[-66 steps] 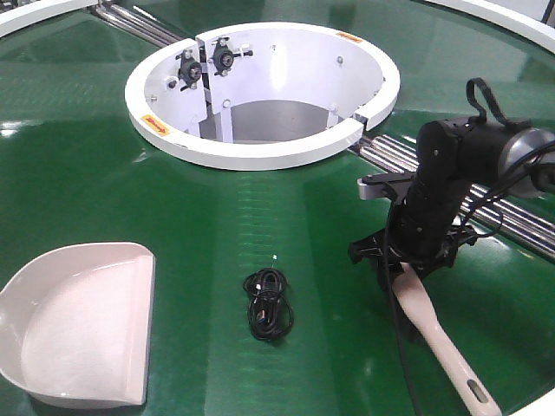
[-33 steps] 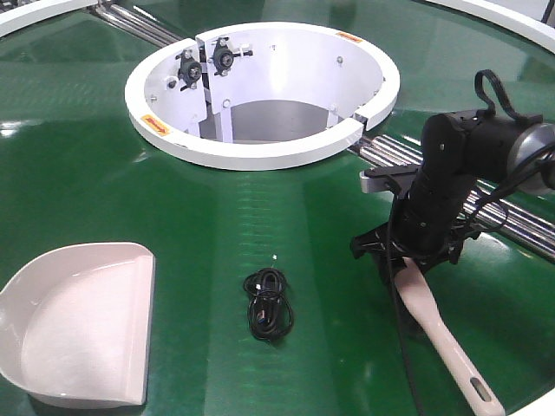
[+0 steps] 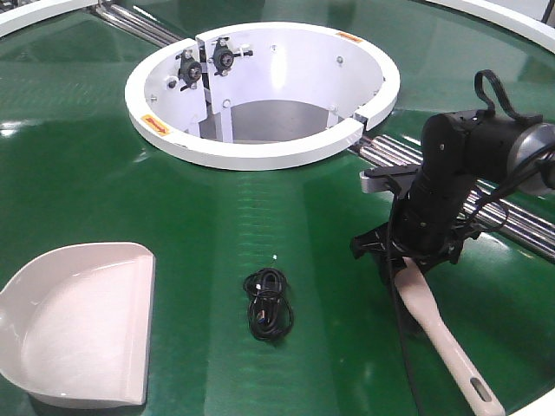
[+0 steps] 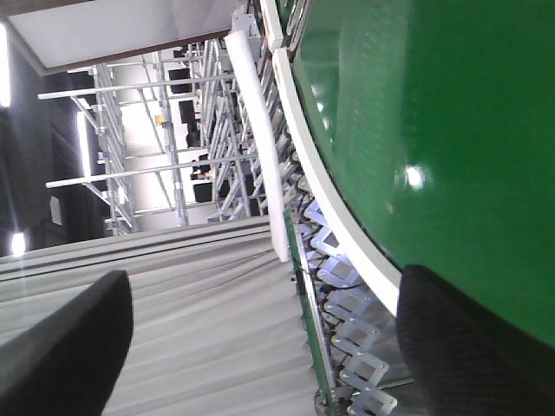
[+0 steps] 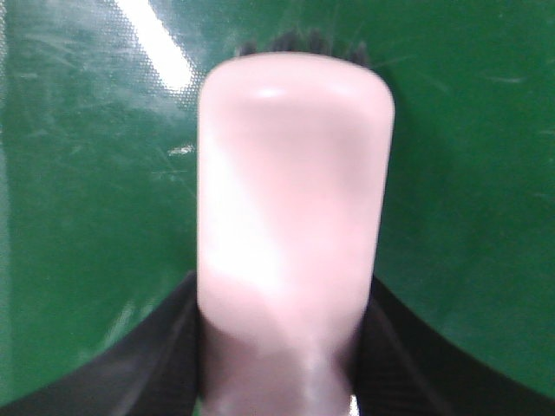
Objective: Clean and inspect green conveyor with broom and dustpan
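Note:
The green conveyor [image 3: 87, 173] fills the front view. The pale dustpan [image 3: 78, 329] lies on it at the lower left, open side to the right. At the right, the pinkish broom [image 3: 447, 342] lies with its handle toward the lower right edge. My right gripper [image 3: 406, 251] is shut on the broom's head end. In the right wrist view the broom [image 5: 290, 191] sits tight between both black fingers [image 5: 169, 355], with dark bristles at its far tip. My left gripper [image 4: 260, 347] is open and empty beside the belt's edge [image 4: 451, 130]; it is out of the front view.
A coiled black cable [image 3: 267, 305] lies on the belt between dustpan and broom. The white ring housing [image 3: 260, 156] stands behind, with steel rollers [image 3: 507, 221] running past my right arm. Racks and a grey curtain [image 4: 199, 329] lie beyond the belt edge.
My right arm has barely moved with the broom. Dustpan and cable have not moved.

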You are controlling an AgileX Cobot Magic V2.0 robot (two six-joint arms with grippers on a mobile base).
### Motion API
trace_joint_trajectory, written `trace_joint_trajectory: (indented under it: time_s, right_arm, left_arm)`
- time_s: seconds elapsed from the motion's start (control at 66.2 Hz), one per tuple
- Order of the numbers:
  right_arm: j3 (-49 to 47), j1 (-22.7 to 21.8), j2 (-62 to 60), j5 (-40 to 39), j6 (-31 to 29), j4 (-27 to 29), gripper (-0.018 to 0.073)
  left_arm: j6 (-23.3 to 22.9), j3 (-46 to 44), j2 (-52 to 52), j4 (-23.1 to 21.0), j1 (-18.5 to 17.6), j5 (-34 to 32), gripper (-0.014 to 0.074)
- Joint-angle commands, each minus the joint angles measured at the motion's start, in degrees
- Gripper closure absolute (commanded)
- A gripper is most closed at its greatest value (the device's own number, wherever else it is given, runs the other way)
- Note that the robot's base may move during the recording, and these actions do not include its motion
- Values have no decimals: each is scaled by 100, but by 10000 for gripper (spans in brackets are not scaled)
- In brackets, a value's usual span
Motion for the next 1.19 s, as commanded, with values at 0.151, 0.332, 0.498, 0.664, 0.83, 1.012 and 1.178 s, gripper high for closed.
trace_joint_trajectory:
  time_s: [0.151, 0.332, 0.498, 0.664, 0.83, 1.012, 1.178]
  right_arm:
    - [-157, -3, -331, -11, -32, -38, 569]
    - [-157, -3, -331, -11, -32, -38, 569]
    - [-157, -3, -331, -5, -32, -38, 569]
    - [-157, -3, -331, -5, -32, -38, 569]
    - [-157, -3, -331, -5, -32, -38, 569]
    - [-157, -3, -331, 17, -32, -32, 569]
    - [-157, -3, -331, 17, -32, -32, 569]
  left_arm:
    - [-41, -201, -3, 98, -50, -366, 27]
    - [-35, -201, -3, 52, -50, 294, 27]
    - [-31, -212, 184, 53, -50, 1878, 27]
    - [-20, -218, 657, -145, -50, 3018, 27]
    - [26, -620, 1526, -400, -50, 4173, 27]
    - [26, -1421, 2490, -348, -43, 4864, 27]
    - [79, -1796, 3111, -348, 9, 4864, 27]
